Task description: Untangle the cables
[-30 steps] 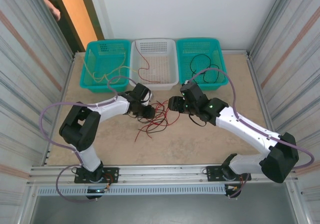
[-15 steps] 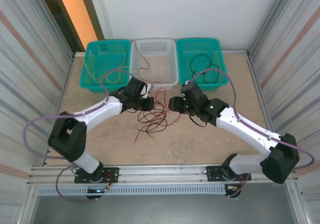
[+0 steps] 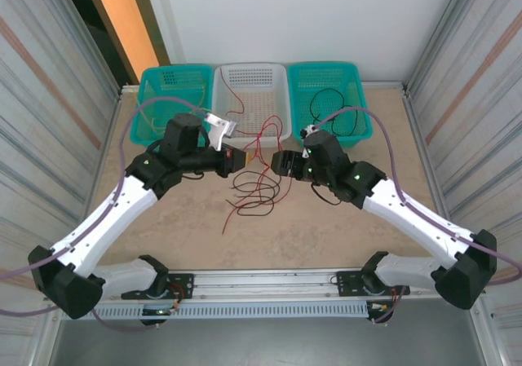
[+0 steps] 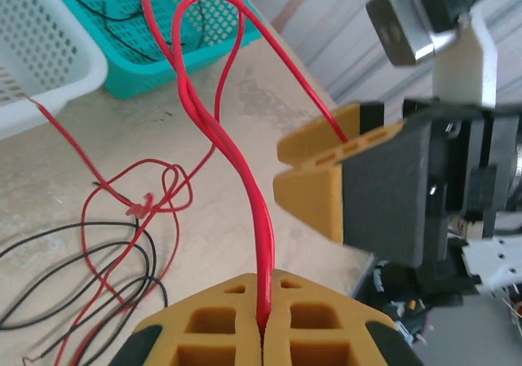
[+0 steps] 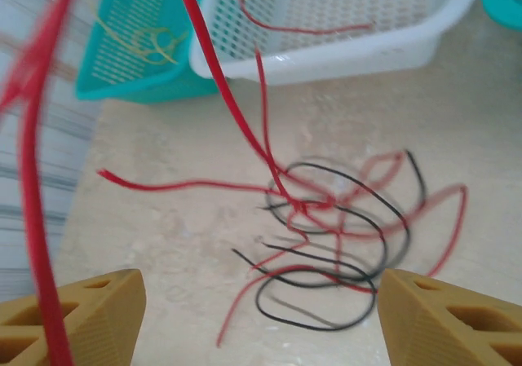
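Cables (image 5: 326,219): thin, glossy red-black loops

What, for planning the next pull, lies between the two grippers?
A red cable, clamped in the shut left gripper, loops up and across to the open right gripper; the left wrist view shows it.

Cables (image 3: 259,188) on table (image 3: 342,235) ctr, baskets (image 3: 251,66) behind (3 abreast).

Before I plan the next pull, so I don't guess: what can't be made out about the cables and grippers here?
- Right wrist view: the thin red cable is blurred and leaves the bottom edge beside the right gripper's finger; contact unclear.
- Left wrist view: the loose red-and-black cable tangle is cut off by the left edge and the left gripper.
- Top view: the tangle's crossings are too thin to trace.
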Controlling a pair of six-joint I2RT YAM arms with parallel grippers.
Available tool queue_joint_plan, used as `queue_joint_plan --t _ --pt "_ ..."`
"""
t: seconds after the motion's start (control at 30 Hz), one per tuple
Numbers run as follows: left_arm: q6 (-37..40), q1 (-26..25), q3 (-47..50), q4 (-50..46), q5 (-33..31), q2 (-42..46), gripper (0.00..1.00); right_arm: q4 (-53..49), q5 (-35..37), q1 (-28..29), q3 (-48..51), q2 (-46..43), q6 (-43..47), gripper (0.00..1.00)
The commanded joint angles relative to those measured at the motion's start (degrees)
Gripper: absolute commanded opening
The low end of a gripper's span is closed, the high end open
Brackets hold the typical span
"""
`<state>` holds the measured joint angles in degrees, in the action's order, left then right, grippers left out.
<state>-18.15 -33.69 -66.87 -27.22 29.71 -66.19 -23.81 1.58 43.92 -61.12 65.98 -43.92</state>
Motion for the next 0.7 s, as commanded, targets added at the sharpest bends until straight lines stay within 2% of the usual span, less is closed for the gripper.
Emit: queue_joint_plan --t 0.0,0.1,0.43,0.67 --pt "1.72 0.82 -1.9 -2.89 5.66 2.13 0.0 2.16 0.36 0.43 -2.09 -2.52 0.89 0.76" --pt "1.31 1.13 -2.93 -2.89 7.52 3.23 0.0 0.11 2.54 0.13 -3.21 -1.8 1.38 0.76" --pt "-6.75 4.88 -3.73 4.75 15.87 6.38 0.0 2.32 0.44 -1.23 -1.92 2.16 0.77 0.62" --pt "-10.21 7.41 -3.98 7.64 20.27 7.16 0.0 5.03 -0.82 -5.49 2.39 4.85 -1.59 0.53"
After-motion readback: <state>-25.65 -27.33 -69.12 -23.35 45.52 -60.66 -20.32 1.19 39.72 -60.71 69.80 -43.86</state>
